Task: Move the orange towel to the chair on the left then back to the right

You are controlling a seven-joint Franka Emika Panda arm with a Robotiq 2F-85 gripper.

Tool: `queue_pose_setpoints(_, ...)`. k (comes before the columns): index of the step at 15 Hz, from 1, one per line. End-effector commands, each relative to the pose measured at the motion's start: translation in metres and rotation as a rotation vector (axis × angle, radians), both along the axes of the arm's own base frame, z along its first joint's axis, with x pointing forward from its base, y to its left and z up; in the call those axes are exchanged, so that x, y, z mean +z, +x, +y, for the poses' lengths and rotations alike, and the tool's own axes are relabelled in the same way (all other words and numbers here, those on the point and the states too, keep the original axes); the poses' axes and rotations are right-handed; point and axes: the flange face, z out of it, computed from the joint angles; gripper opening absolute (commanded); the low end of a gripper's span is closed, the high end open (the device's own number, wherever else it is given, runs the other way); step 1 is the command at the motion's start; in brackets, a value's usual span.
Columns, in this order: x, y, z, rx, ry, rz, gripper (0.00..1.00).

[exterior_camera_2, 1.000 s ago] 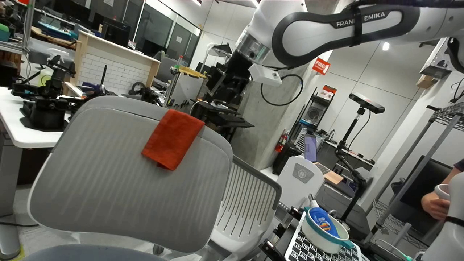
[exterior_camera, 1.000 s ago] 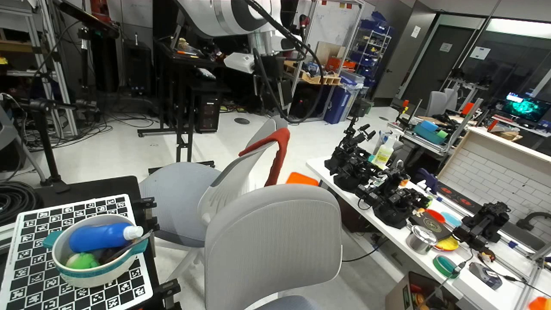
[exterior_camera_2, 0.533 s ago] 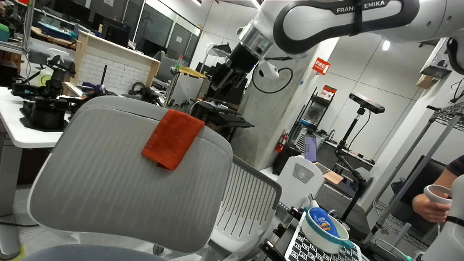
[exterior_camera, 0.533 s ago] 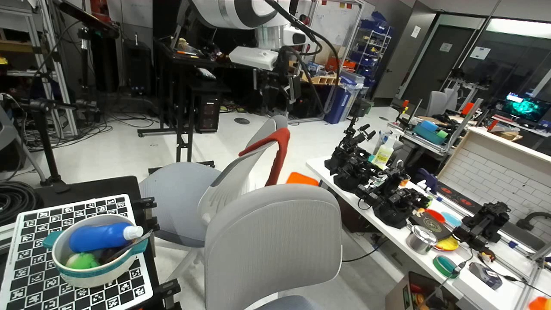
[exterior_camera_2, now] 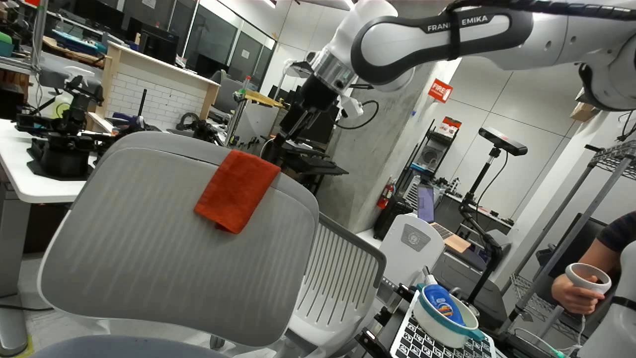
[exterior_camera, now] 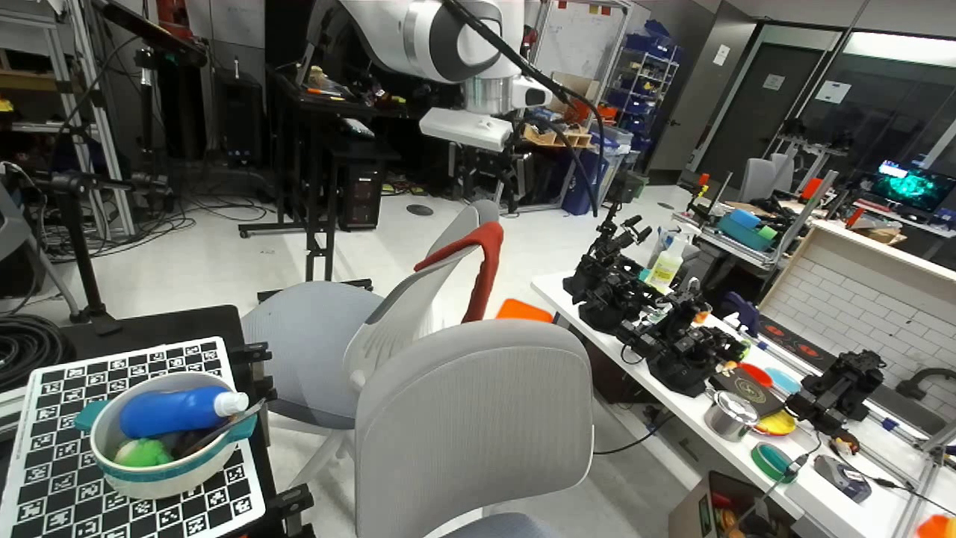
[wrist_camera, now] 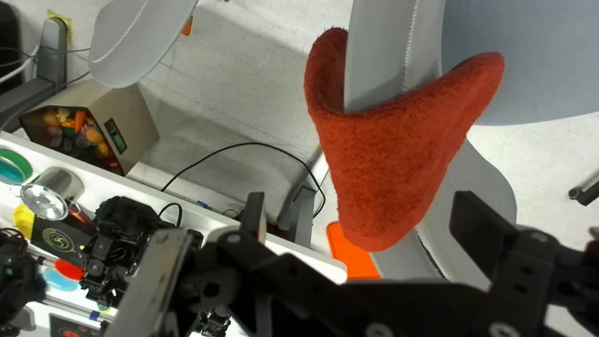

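Pot (exterior_camera: pixel 149 486) w/ blue btl (exterior_camera: pixel 170 412) inside

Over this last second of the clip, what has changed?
In both exterior views the gripper has come down, nearer the orange towel. In an exterior view, a person's hand has moved left in the picture. Nothing was taken hold of or let go. The towel stayed draped over the gray chair's backrest.

pale floor (exterior_camera: pixel 388 258), 2 gray foreground chairs (exterior_camera: pixel 474 418)
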Motion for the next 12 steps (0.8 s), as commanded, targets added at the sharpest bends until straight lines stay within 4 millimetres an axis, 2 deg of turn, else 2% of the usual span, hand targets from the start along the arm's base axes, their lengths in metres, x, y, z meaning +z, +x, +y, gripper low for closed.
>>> queue_pose_setpoints(1,-0.02,0.027,0.005,0.028,0.012,-0.003,1.0)
queue_pose_setpoints(7,-0.055,0.06,0.014,0.023,0.034,0.011,0.99)
queue_pose_setpoints(8,-0.061,0.062,0.016,0.019,0.037,0.019,0.94)
queue_pose_setpoints(9,-0.071,0.063,0.018,0.019,0.044,0.035,0.85)
queue_pose_setpoints(10,-0.078,0.064,0.02,0.02,0.047,0.045,0.68)
queue_pose_setpoints(12,-0.084,0.064,0.027,0.021,0.059,0.065,0.52)
